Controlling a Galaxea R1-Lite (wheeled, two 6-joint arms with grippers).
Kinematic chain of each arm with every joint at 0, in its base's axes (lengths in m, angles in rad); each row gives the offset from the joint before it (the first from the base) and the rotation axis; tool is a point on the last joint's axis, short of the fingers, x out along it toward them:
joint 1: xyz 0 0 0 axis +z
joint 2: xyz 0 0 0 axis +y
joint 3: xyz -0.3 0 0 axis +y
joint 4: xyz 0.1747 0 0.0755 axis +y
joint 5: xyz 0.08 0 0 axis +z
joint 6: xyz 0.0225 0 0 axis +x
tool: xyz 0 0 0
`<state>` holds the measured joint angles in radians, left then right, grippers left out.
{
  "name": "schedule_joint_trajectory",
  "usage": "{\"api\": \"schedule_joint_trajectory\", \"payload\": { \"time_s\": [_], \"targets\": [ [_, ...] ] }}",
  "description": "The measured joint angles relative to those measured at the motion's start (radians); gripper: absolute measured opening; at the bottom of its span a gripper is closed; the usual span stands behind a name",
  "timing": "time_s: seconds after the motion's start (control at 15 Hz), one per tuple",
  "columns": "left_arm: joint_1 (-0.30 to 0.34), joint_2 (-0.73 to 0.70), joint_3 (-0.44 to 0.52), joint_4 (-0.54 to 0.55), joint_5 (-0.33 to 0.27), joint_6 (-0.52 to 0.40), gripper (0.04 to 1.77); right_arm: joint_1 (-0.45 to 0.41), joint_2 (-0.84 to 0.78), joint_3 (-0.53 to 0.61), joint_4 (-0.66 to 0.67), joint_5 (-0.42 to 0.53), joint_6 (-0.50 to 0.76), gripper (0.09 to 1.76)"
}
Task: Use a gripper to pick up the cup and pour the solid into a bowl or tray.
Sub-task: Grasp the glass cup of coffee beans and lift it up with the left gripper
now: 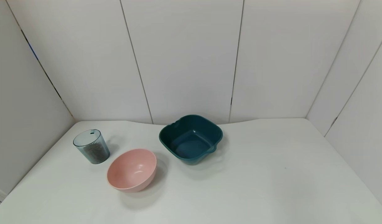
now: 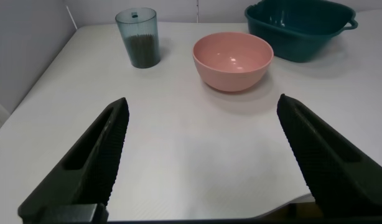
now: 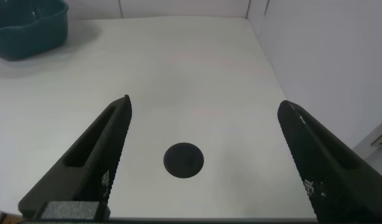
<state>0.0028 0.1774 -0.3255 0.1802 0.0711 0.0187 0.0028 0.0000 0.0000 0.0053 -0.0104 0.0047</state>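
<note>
My left tool (image 2: 200, 155) hangs over the near part of the table (image 1: 256, 174) with its two black fingers (image 2: 91, 162) spread wide, grasping nothing. My right tool (image 3: 203, 162) is likewise released, above a bare stretch of table with a small dark round spot (image 3: 183, 160) between its fingers.

In the head view the cup (image 1: 92, 146) stands upright at the left of the frame, partly filled with dark beans (image 1: 94, 151). The pink bowl (image 1: 132, 170) sits just beside it, lower and toward the centre. The teal basin (image 1: 191, 138) sits at centre, near the back wall, apart from the bowl.
</note>
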Motion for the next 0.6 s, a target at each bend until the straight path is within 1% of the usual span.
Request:
{"api": "schedule_joint_trajectory", "payload": {
  "time_s": [0.6],
  "targets": [
    [0.000, 0.000, 0.000, 0.000, 0.000, 0.000, 1.72, 0.000, 0.000, 0.000, 0.000, 0.000, 0.000, 1.71]
  ]
}}
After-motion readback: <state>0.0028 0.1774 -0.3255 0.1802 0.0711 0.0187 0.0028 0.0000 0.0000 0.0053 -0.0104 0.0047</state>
